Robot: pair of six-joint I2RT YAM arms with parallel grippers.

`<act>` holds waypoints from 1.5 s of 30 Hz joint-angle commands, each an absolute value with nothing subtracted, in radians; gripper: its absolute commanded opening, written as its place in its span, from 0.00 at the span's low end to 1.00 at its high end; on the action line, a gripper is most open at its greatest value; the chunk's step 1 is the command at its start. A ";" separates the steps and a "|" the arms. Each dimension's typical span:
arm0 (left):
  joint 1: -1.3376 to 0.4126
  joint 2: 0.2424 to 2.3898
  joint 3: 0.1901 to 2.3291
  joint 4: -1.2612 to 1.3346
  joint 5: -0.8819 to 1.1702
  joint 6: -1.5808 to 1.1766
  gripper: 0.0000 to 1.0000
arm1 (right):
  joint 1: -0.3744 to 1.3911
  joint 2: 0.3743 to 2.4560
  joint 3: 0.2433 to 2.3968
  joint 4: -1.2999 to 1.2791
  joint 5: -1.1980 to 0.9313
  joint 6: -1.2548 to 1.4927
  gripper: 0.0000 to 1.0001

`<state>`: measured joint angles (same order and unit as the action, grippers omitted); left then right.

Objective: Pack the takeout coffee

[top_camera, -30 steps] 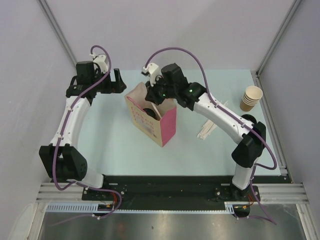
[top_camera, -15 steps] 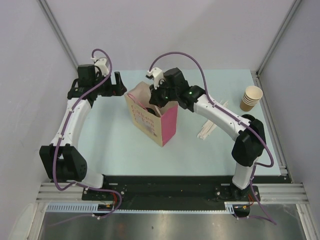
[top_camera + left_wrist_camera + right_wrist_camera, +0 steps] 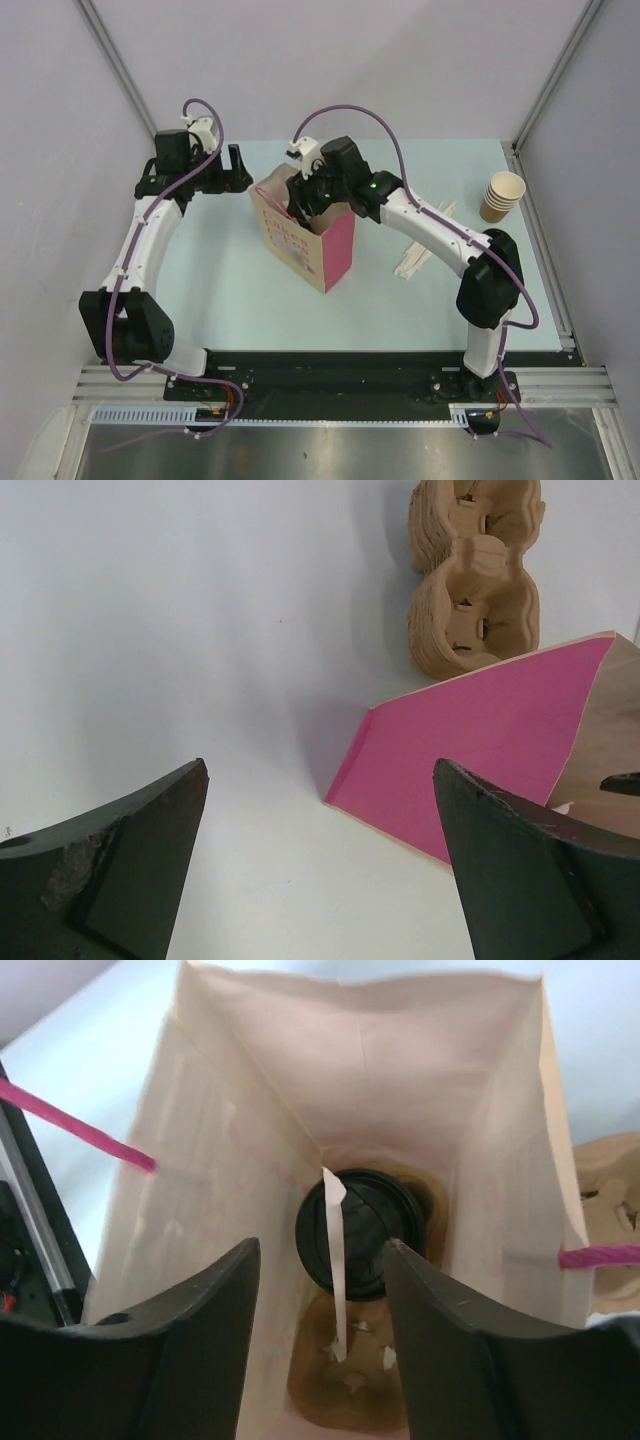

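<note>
While the left fingers (image 3: 120, 880) are held wide apart just beside the pink bag (image 3: 335, 250), nothing is asked of that side. Over the bag's mouth the right fingers (image 3: 170, 1360) are seen apart, and the takeout coffee (image 3: 365, 1225) is set upright at the bottom below them, unheld. A straight upward withdrawal is advised, so that the paper walls and the pink handle (image 3: 80, 1125) are not snagged.

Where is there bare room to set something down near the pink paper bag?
Bare pale blue table lies in front of the pink paper bag, toward the arm bases, and far right behind the right arm. Crowded: the bag's mouth, under the right gripper.
</note>
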<state>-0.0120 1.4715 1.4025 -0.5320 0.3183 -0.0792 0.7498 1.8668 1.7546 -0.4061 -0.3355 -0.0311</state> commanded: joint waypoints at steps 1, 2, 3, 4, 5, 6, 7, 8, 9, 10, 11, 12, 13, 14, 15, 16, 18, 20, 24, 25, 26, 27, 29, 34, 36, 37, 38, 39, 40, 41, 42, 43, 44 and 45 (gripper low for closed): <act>-0.003 1.434 1.422 -0.515 0.325 -0.083 1.00 | 0.767 1.853 1.857 -0.367 -0.341 -0.031 0.64; -0.003 1.439 1.428 -0.520 0.325 -0.080 0.99 | 0.770 1.853 1.868 -0.370 -0.341 -0.032 0.66; -0.003 1.442 1.434 -0.525 0.325 -0.077 1.00 | 0.769 1.850 1.879 -0.368 -0.341 -0.031 0.68; -0.003 1.443 1.449 -0.537 0.327 -0.075 1.00 | 0.770 1.848 1.893 -0.368 -0.341 -0.031 0.71; -0.003 1.450 1.456 -0.543 0.325 -0.071 0.99 | 0.770 1.847 1.917 -0.370 -0.341 -0.032 0.73; -0.003 1.453 1.465 -0.549 0.325 -0.069 1.00 | 0.770 1.844 1.934 -0.371 -0.341 -0.034 0.79; -0.003 1.456 1.485 -0.563 0.325 -0.068 0.99 | 0.770 1.839 1.948 -0.371 -0.338 -0.040 0.81; -0.003 1.463 1.496 -0.572 0.325 -0.066 1.00 | 0.770 1.835 1.979 -0.371 -0.333 -0.043 0.83; -0.003 1.468 1.506 -0.581 0.324 -0.064 0.99 | 0.770 1.830 1.994 -0.370 -0.327 -0.048 0.88; 0.024 1.474 1.537 -0.609 0.330 -0.061 1.00 | 0.770 1.821 2.009 -0.371 -0.324 -0.057 0.92; 0.026 1.488 1.552 -0.623 0.331 -0.054 1.00 | 0.770 1.815 2.028 -0.373 -0.312 -0.061 0.96; 0.028 1.496 1.569 -0.636 0.337 -0.051 1.00 | 0.769 1.809 2.054 -0.376 -0.305 -0.067 1.00; 0.029 1.503 1.604 -0.661 0.339 -0.046 0.99 | 0.767 1.799 2.068 -0.377 -0.296 -0.075 1.00; 0.032 1.514 1.621 -0.672 0.348 -0.038 1.00 | 0.765 1.781 2.077 -0.385 -0.276 -0.087 1.00; 0.035 1.522 1.638 -0.681 0.351 -0.034 1.00 | 0.755 1.767 2.088 -0.387 -0.265 -0.092 1.00; 0.037 1.526 1.673 -0.699 0.356 -0.031 1.00 | 0.752 1.752 2.086 -0.388 -0.255 -0.097 1.00; 0.038 1.545 1.710 -0.727 0.373 -0.005 1.00 | 0.721 1.698 2.079 -0.399 -0.219 -0.104 1.00; 0.038 1.563 1.765 -0.773 0.376 0.026 0.99 | 0.683 1.637 2.046 -0.416 -0.203 -0.089 1.00; 0.054 1.577 1.818 -0.848 0.394 0.066 1.00 | 0.563 1.527 1.962 -0.463 -0.199 -0.040 1.00; 0.061 1.580 1.824 -0.877 0.406 0.074 0.99 | 0.517 1.500 1.897 -0.471 -0.189 -0.043 1.00; 0.070 1.580 1.822 -0.891 0.422 0.071 0.99 | 0.484 1.476 1.864 -0.480 -0.184 -0.041 1.00; 0.086 1.580 1.818 -0.902 0.461 0.071 1.00 | 0.451 1.426 1.827 -0.485 -0.190 -0.028 1.00; 0.104 1.575 1.789 -0.943 0.511 0.094 1.00 | 0.347 1.387 1.739 -0.523 -0.218 -0.005 1.00; 0.109 1.525 1.620 -0.977 0.512 0.176 1.00 | 0.201 1.231 1.495 -0.612 -0.267 -0.060 0.99; 0.107 1.505 1.559 -0.980 0.502 0.212 0.99 | 0.152 1.189 1.390 -0.638 -0.275 -0.072 1.00; 0.106 1.479 1.489 -0.979 0.480 0.241 1.00 | 0.137 1.157 1.359 -0.655 -0.293 -0.077 1.00; 0.109 1.464 1.453 -0.973 0.470 0.256 1.00 | 0.121 1.140 1.330 -0.664 -0.304 -0.092 1.00; 0.107 1.448 1.416 -0.960 0.462 0.270 0.99 | 0.103 1.123 1.272 -0.670 -0.308 -0.097 1.00; 0.107 1.418 1.357 -0.954 0.440 0.290 1.00 | 0.095 1.094 1.247 -0.679 -0.325 -0.100 1.00; 0.109 1.402 1.326 -0.948 0.431 0.301 1.00 | 0.092 1.082 1.220 -0.686 -0.334 -0.112 1.00; 0.109 1.390 1.271 -0.937 0.419 0.311 0.99 | 0.091 1.069 1.172 -0.690 -0.337 -0.115 1.00; 0.107 1.365 1.249 -0.934 0.410 0.330 1.00 | 0.089 1.052 1.146 -0.692 -0.337 -0.114 1.00; 0.107 1.356 1.226 -0.931 0.390 0.336 0.99 | 0.090 1.026 1.125 -0.692 -0.344 -0.114 1.00; 0.107 1.339 1.186 -0.928 0.384 0.348 0.99 | 0.091 1.013 1.106 -0.693 -0.348 -0.112 1.00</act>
<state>0.1051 1.4403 1.2625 -0.9565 0.4263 0.2562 0.0917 1.1027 1.1561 -0.6876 -0.2977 -0.0875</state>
